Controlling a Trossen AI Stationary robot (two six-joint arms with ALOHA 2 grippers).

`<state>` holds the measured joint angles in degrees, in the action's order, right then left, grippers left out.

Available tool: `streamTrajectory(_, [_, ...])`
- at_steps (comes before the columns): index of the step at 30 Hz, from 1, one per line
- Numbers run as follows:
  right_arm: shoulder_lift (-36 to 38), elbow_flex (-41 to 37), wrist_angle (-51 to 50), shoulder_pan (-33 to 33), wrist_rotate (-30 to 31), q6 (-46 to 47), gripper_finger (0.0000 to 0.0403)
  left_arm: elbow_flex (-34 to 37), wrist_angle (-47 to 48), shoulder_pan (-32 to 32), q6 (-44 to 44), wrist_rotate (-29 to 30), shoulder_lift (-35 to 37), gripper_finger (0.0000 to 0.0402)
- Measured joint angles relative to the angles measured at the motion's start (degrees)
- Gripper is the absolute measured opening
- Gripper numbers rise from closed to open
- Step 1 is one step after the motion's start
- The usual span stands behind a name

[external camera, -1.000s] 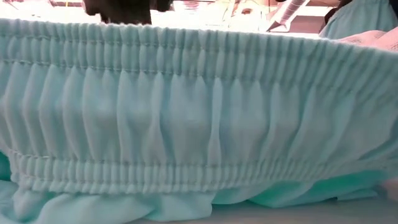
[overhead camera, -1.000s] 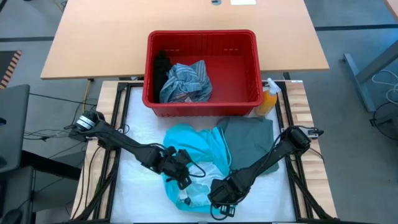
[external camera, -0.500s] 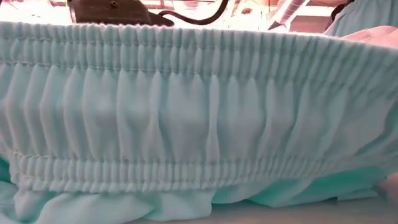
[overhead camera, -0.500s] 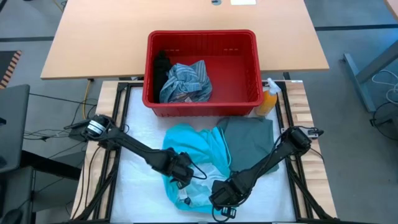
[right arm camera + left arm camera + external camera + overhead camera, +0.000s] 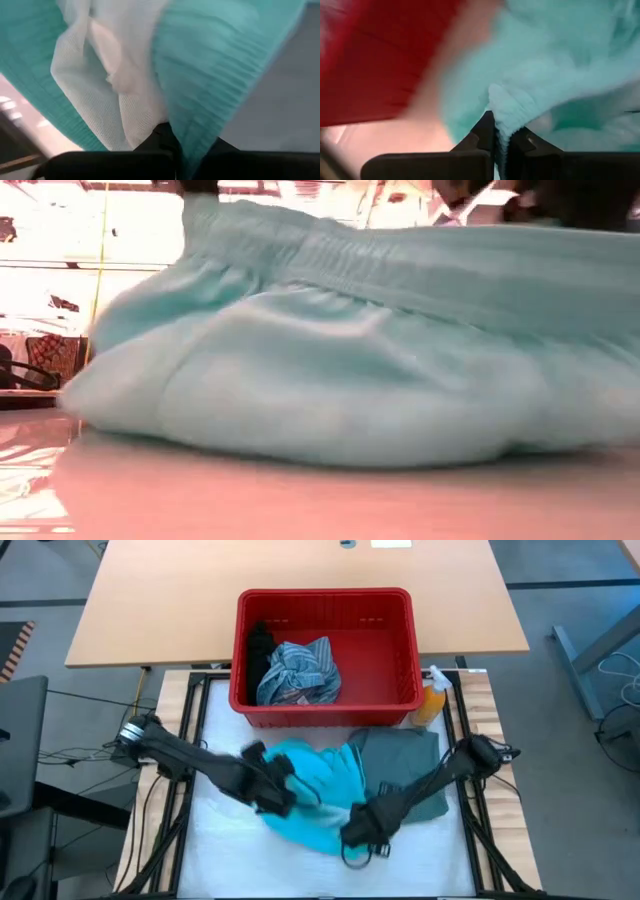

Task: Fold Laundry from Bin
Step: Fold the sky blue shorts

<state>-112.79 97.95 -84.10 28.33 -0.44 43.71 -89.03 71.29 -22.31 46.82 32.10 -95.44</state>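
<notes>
Writing is nowhere legible. Teal garment (image 5: 318,795) is pinched between the left gripper's (image 5: 501,131) closed fingers and the right gripper's (image 5: 177,134), on a white-covered table (image 5: 215,850).

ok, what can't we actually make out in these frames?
- Low view: the teal garment spans the middle, hiding much of what lies behind it.
- High view: the black item in the red bin is too small to identify.
- Right wrist view: blurred cloth covers the right gripper fingertips.
- Left wrist view: motion blur.

Four views — one overhead, one table-level, two wrist-mounted
The table is seen from above; the teal garment (image 5: 318,790) is shared by all — closest in both wrist views.
</notes>
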Motion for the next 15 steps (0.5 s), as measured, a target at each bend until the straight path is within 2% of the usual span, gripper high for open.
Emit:
streamTrajectory(4, [6.27,0.37,-4.63,-6.32,11.91,-1.38,0.0029,-7.93,7.99,2.99,1.85,8.07,6.77,0.0001])
streamTrajectory(7, [10.94,2.29,-4.94,-11.60,23.72,-3.60,0.0028,-11.66,8.83,5.55,0.87,12.66,10.69,0.0001])
streamTrajectory(9, [13.79,4.95,-5.93,-14.89,30.25,-8.50,0.0028,-14.19,8.96,7.41,-1.47,15.02,12.83,0.0000])
streamTrajectory(12, [17.59,11.74,-5.90,-19.50,36.25,-17.04,0.0028,-19.40,8.51,10.54,-4.10,18.51,15.86,0.0000])
streamTrajectory(15, [18.89,21.99,-5.83,-22.07,42.16,-22.27,0.0028,-24.73,6.00,11.75,-7.05,23.33,17.77,0.0000])
